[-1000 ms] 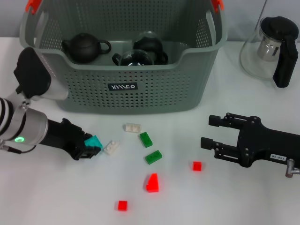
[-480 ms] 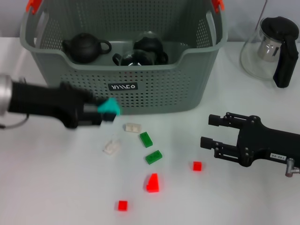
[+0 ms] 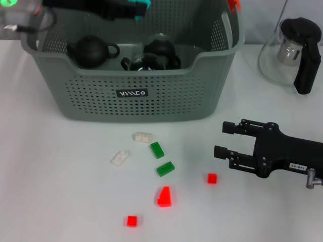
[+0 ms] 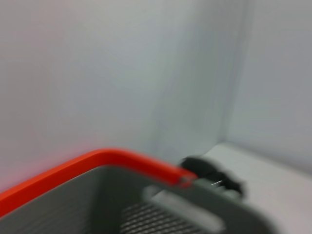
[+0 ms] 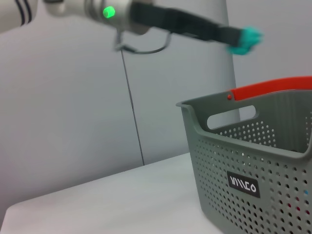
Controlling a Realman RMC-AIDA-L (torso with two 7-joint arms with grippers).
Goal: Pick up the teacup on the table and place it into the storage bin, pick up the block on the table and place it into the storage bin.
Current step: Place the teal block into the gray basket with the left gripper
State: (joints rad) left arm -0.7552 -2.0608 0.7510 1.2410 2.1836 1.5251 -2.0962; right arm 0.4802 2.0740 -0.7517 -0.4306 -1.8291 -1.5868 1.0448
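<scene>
Carrying: left end effector is clamped on a teal block, high over the bin, above its back left part; the right wrist view shows the block at the tip, well clear of the rim.
Step in hand: my judgement is the drop of this block into the bin.
Doing it well: bring the block lower inside the walls before letting go, so it cannot bounce out over the rim. Release over a bare patch of floor, not onto the dark teapot or the glass pot already lying inside. Open fully, then lift straight up, clear of the red handle.
Right end effector: low over the table, right of the loose blocks, fingers parted, holding nothing, idle.
Blocks left on table: two white, two green, and red ones, all in front of the bin.
Teacup: none that I can make out on the table; whether one lies in the bin I cannot tell.
Glass kettle: on the table right of the bin, with a black handle.
Writing, bin: black label with white letters, not readable for certain.
Writing, right arm: small white tag, too small to read.
</scene>
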